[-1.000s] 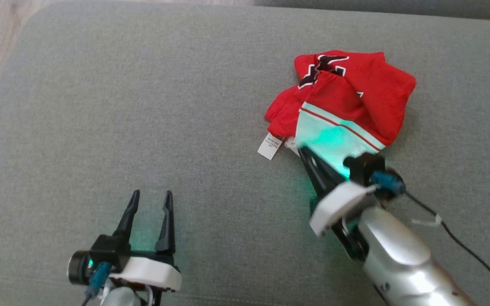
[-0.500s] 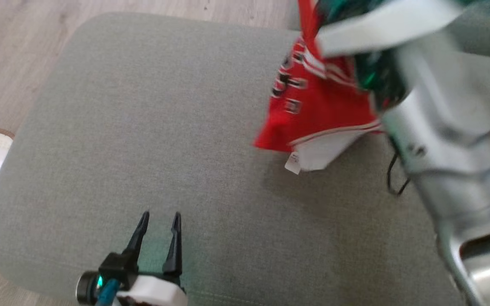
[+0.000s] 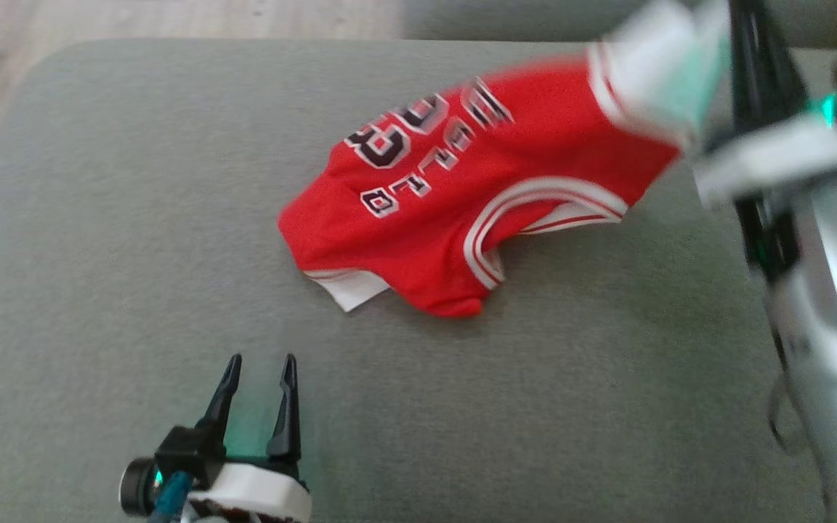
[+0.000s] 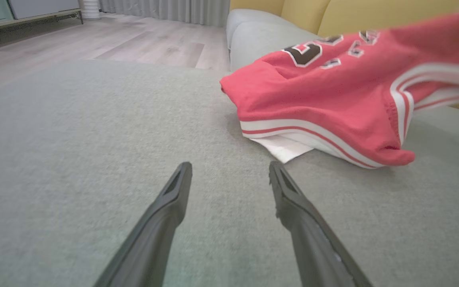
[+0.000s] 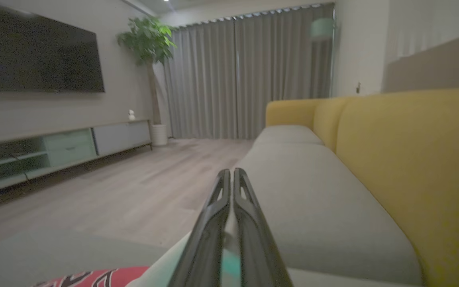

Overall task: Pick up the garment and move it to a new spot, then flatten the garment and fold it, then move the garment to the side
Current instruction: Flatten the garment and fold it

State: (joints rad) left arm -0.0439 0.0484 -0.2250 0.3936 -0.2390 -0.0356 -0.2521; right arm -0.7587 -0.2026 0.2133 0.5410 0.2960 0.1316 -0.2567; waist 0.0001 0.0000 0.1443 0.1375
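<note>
One step underway: right gripper (image 5: 231,175) clenched on the raised hem of the garment (image 3: 462,196); left gripper (image 3: 261,361), just short of it, gapes empty; flattening and folding remain

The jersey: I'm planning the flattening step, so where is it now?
In the head view the garment lies right of centre on the grey cushion, its white hem pinched by the right gripper, beyond the open left gripper.
</note>
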